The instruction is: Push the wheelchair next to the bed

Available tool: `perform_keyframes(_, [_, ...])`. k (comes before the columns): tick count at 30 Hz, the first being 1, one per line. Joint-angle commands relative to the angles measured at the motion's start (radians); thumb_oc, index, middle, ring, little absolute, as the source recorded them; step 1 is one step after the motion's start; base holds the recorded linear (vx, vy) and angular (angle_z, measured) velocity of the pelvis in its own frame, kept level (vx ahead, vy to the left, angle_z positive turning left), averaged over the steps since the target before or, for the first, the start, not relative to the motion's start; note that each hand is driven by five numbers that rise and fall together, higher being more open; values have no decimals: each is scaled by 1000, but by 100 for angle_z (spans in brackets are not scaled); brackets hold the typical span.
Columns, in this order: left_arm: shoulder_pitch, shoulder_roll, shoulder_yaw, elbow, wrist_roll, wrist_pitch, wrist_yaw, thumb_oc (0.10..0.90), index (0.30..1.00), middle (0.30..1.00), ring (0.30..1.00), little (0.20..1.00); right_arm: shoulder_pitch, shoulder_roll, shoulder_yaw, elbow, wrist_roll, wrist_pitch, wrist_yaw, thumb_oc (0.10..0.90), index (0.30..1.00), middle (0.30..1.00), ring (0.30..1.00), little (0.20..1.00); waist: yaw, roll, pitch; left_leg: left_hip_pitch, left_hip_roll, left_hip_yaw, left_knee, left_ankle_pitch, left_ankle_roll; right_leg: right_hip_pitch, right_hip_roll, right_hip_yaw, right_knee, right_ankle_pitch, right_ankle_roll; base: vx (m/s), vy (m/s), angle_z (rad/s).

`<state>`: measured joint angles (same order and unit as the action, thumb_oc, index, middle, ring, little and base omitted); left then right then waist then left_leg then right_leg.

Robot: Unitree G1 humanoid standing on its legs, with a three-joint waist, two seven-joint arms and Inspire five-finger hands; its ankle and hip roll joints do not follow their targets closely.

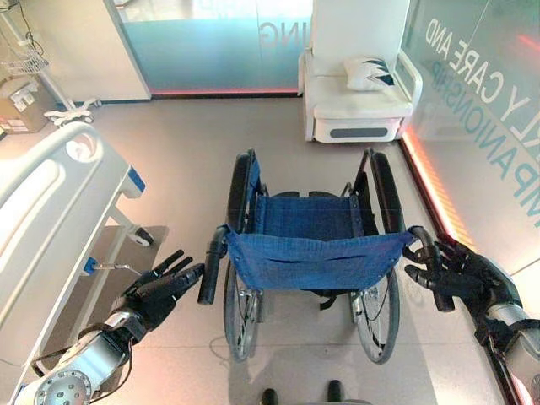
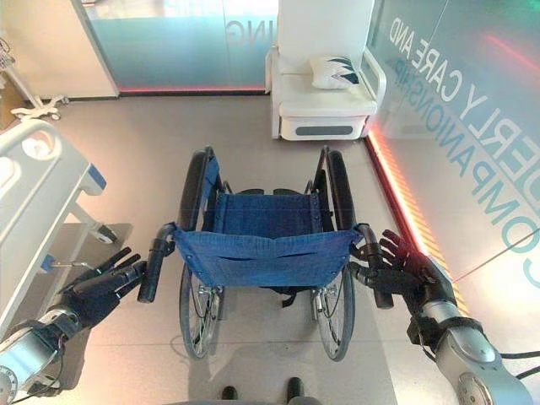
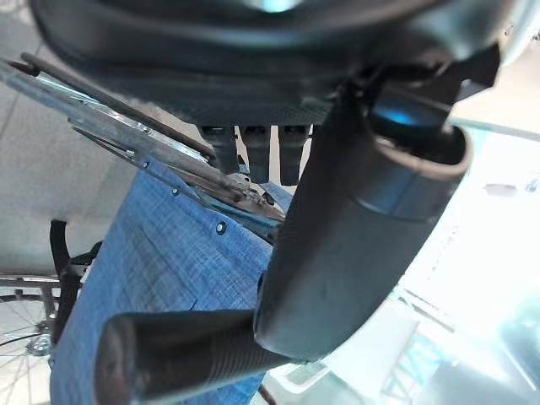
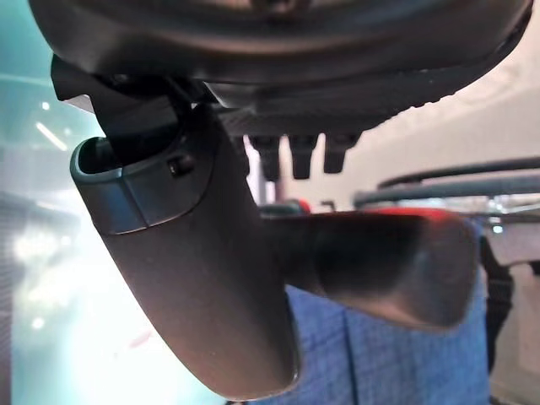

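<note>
The wheelchair point(image 1: 310, 253) stands on the grey floor point(image 1: 194, 143) in the middle of the room, its blue fabric backrest point(image 1: 314, 260) facing the robot and its blue seat point(image 1: 308, 217) bare. The bed point(image 1: 51, 211), white with a moulded side rail, is off to the robot's left, well apart from the chair, with open floor between them.

The left hand point(image 1: 160, 285) hovers just beside the left push handle point(image 1: 212, 265), fingers straight and spread, pointing at the grip; from the head views I cannot tell whether the fingertips touch it. In the left wrist view the black ribbed grip point(image 3: 169, 359) lies under the thumb point(image 3: 354, 236), with the fingers straight above it, so the hand is not closed on anything.

The right hand point(image 1: 451, 272) is at the right push handle point(image 1: 430, 266), fingers straight beside the dark grip and the thumb alongside. The right wrist view shows the grip point(image 4: 380, 261) lying between thumb and fingers.

Large pale lettering runs along the glass wall point(image 1: 498, 110) on the right, reading in part "CARE AND" and "COMPANIONSHIP", its first word cut off. More reversed lettering shows on the far glass panel point(image 1: 219, 42), too partial to read. A white armchair point(image 1: 354, 97) stands against the far wall with a white patterned cushion point(image 1: 369, 72) on its seat. A wire basket point(image 1: 25, 63) hangs at the far left; its contents are unclear.
</note>
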<state>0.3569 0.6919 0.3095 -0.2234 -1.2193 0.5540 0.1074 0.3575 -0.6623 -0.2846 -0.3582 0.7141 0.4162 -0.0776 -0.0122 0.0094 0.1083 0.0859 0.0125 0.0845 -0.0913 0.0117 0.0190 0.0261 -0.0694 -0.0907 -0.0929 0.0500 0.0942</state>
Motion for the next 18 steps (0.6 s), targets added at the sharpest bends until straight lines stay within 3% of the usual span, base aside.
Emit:
perform_keyframes(1, [-72, 83, -9, -92, -79, -42, -84, 800, 900, 900, 900, 900, -85, -110, 19, -10, 4, -47, -50, 800, 900, 900, 900, 900, 0, -2, -34, -56, 38, -24, 4, 49, -64, 23, -48, -44, 6, 14, 27, 4, -1, 3])
perform_keyframes(6, [-77, 85, -42, -109, -154, -50, -63, 800, 900, 900, 900, 900, -80, -108, 45, -3, 12, -46, -66, 800, 900, 900, 900, 900, 2, -1, -32, -54, 39, -27, 4, 50, -65, 26, -51, -47, 6, 15, 28, 11, 0, 4])
perform_keyframes(12, [-87, 27, -43, -118, -371, -145, -34, 800, 900, 900, 900, 900, -76, -76, 74, 14, -7, -57, -70, 800, 900, 900, 900, 900, 4, -1, -36, -52, 38, -30, 4, 48, -66, 29, -55, -46, 6, 15, 28, 0, 0, 0])
perform_keyframes(18, [-103, -25, -59, -135, -504, -144, -27, 800, 900, 900, 900, 900, -68, -65, 81, 3, -7, -47, -69, 800, 900, 900, 900, 900, 0, -5, -42, -50, 37, -29, 4, 46, -65, 29, -56, -43, 6, 15, 28, 3, 0, 1])
